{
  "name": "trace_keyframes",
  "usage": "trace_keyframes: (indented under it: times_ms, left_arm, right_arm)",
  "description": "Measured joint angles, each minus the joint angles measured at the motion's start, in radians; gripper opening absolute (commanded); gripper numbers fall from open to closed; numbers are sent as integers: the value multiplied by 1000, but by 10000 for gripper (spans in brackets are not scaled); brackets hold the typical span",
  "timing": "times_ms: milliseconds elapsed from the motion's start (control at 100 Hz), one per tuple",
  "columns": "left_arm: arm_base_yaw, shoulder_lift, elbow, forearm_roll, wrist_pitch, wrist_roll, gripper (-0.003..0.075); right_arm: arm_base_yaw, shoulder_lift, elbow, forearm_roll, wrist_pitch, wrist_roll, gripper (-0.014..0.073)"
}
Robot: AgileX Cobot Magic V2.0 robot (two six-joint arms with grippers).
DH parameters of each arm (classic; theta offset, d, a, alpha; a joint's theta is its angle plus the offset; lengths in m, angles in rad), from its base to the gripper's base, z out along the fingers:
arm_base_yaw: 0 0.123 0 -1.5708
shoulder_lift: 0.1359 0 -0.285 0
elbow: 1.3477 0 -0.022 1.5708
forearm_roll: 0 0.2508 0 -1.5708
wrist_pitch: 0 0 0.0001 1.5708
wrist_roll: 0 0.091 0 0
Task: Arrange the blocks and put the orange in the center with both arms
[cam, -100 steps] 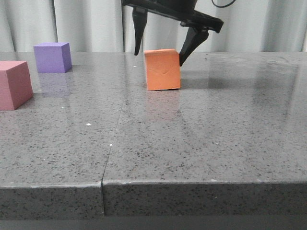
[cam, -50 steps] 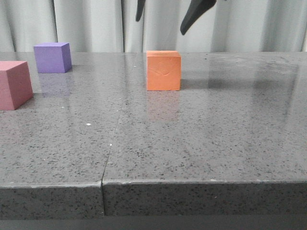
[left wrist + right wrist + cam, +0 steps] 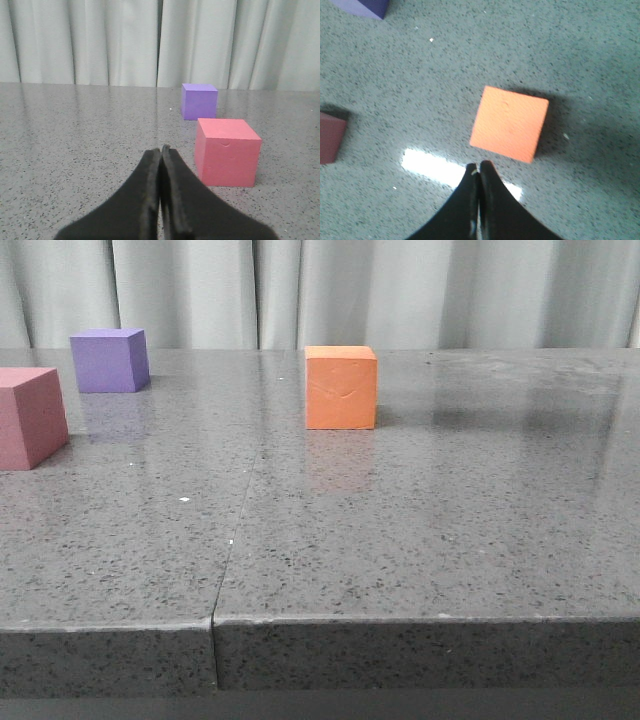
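Note:
The orange cube [image 3: 341, 388] stands alone near the middle of the grey table, its creased face toward the front camera. The purple cube [image 3: 109, 360] sits at the far left, and the pink cube [image 3: 30, 417] is nearer at the left edge. No gripper shows in the front view. My left gripper [image 3: 160, 149] is shut and empty, low over the table, with the pink cube [image 3: 226, 151] and the purple cube [image 3: 199, 101] ahead of it. My right gripper [image 3: 479, 165] is shut and empty, high above the orange cube [image 3: 509, 123].
The grey speckled table [image 3: 400, 520] has a seam running from front to back left of centre. Pale curtains [image 3: 350, 290] hang behind it. The right wrist view shows a corner of the purple cube [image 3: 362, 7] and an edge of the pink cube [image 3: 331, 137].
The right gripper stood open round the orange cube, then rose up out of the front view, leaving the cube on the table; the cube turned slightly. The gripper is now shut.

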Motion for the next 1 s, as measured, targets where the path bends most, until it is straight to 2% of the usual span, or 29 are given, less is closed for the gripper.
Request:
trace_keyframes:
  times_ms: [290,570,1000]
  left_arm:
    - [0,0,0,0,0,0,-20]
    - [0,0,0,0,0,0,-20]
    - [0,0,0,0,0,0,-20]
  right_arm:
    - [0,-138,260,-76,0,-4,-67]
    - [0,-316,481,-83,-6,-4,-67]
    - [0,-657,803,-98,-175,-4,-67]
